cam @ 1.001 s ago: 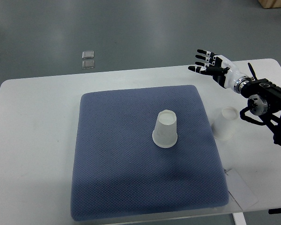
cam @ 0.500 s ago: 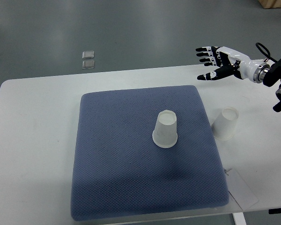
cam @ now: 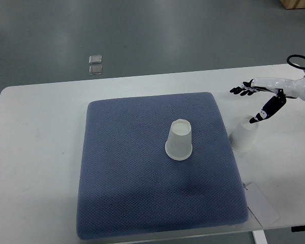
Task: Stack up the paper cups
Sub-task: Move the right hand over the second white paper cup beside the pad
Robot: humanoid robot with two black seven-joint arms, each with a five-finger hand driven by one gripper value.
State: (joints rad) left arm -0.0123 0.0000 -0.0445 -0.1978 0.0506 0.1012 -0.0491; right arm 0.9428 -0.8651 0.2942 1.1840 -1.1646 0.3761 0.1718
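At the counter's (cam: 35,152) right, the right hand (cam: 262,96) hovers w/ fingers (cam: 240,91) released, empty, just above-right of the upright-axis off-mat cup (cam: 243,134); mat cup (cam: 179,140) farther left.

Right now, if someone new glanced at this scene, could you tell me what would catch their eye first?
Probably the big blue-grey mat covering the middle of the white table, with one upside-down paper cup standing near its middle. Next, the right hand coming in from the right edge, its black-tipped fingers spread and empty, poised just above a second upside-down cup that sits on the bare table beside the mat's right edge.
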